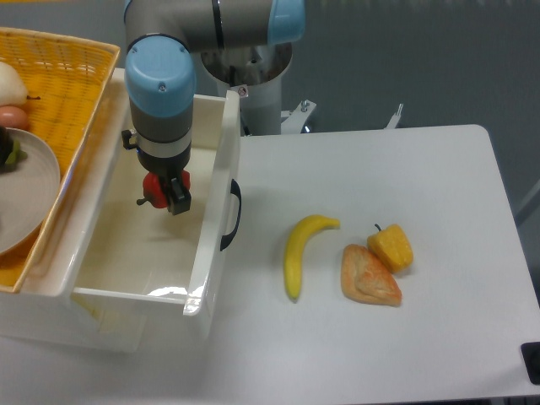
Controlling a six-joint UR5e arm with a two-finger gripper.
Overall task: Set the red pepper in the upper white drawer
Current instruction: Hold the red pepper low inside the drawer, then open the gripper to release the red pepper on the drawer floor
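The red pepper (153, 186) hangs inside the upper white drawer (211, 253), above its floor, with its dark stem pointing left. My gripper (165, 192) reaches down into the drawer and is shut on the pepper; the black fingers cover most of its right side. The drawer stands pulled out at the left of the table, its black curved handle (233, 215) facing right.
A yellow wicker basket (67, 84) with a white plate and other food lies over the drawer's left side. On the table to the right lie a banana (299, 250), a yellow pepper (391, 246) and an orange pastry (368, 276).
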